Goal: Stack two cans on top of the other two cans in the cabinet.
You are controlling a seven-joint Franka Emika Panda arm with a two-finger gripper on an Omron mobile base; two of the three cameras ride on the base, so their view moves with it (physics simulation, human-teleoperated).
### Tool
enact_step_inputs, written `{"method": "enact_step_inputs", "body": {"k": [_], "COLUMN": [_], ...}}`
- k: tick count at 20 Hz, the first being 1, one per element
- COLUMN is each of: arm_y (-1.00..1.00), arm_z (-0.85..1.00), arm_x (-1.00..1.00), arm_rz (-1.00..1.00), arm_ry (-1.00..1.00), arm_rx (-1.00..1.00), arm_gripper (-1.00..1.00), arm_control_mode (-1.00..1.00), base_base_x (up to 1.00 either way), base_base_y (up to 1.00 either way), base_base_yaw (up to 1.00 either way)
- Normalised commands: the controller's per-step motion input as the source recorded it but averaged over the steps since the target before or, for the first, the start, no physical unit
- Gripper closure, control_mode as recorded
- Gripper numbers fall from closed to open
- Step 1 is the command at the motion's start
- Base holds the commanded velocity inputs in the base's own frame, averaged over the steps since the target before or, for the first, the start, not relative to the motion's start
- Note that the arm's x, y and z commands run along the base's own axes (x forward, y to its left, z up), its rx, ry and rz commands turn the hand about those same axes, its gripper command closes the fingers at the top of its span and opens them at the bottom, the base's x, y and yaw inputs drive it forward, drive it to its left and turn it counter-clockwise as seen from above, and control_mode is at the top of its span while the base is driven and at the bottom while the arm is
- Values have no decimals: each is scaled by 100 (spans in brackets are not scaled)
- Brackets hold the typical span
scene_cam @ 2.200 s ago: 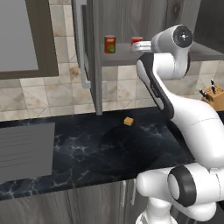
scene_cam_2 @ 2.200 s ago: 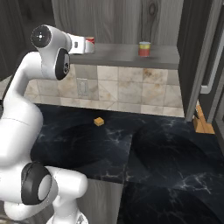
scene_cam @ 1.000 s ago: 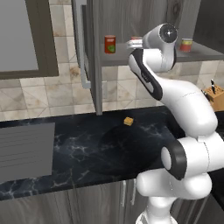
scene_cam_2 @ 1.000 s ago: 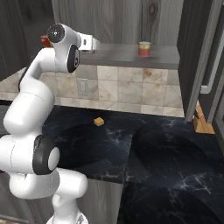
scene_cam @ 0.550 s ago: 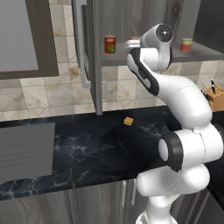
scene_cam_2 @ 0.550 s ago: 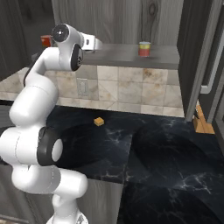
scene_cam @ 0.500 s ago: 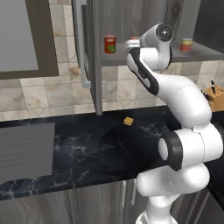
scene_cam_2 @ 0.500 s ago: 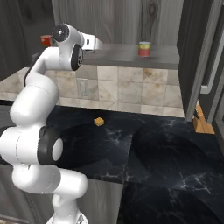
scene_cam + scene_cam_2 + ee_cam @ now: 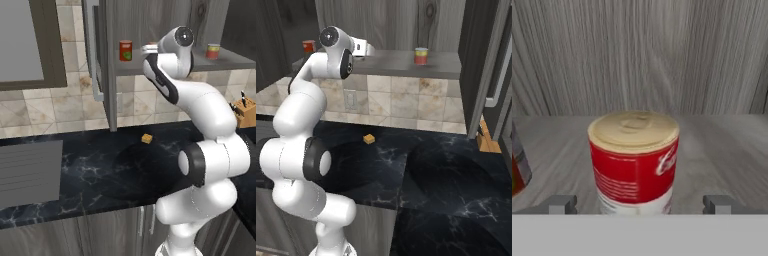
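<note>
1. On the far left of the left base view, a dark-framed grey panel (image 9: 20, 45) hangs on the tiled wall, and below it the black marble counter (image 9: 90, 175) runs across.
2. Next along, the cabinet (image 9: 107, 60) shows its open door edge-on, with the long silver bar handle (image 9: 92, 50) running down it.
3. On the grey shelf board (image 9: 131, 68) just right of that door stands the red can with the green label patch (image 9: 125, 50), upright and on its own.
4. Right of it, the white arm reaches up into the cabinet, and the gripper (image 9: 639, 204) sits level with the shelf (the wrist hides most of it from the base cameras).
5. In the hand view, the red can with the white band (image 9: 633, 162) stands upright on the shelf, dead centre between the two finger tips (image 9: 562, 204).
6. The jaws stand spread wide, one on each side of that can, with clear space showing between each tip and the tin; nothing is pinched.
7. At the left edge of the hand view, a sliver of another can peeks in.
8. Farther right along the shelf, well apart from the arm, the red can with the yellow upper band (image 9: 213, 51) stands alone.
9. Down on the counter lies a small tan cube (image 9: 146, 138), and at the right edge a knife block (image 9: 242, 112).
</note>
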Motion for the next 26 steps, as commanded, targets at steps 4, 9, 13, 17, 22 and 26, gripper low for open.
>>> {"method": "enact_step_inputs", "body": {"k": [4,9,13,17,22,26], "arm_y": [0,0,0,0,0,-2], "arm_z": [-5,-5,-4,-3,-7,-2], "arm_x": [19,17,18,10,14,-1], "arm_rz": [0,0,0,0,0,0], "arm_ry": [0,0,0,0,0,0], "arm_rx": [0,0,0,0,0,0], "arm_gripper": [-100,-100,-100,100,100,100], "arm_control_mode": [-100,-100,-100,-100,-100,-100], "base_base_x": [0,0,0,0,0,0], "base_base_y": [0,0,0,0,0,0], "base_base_yaw": [0,0,0,0,0,0]}}
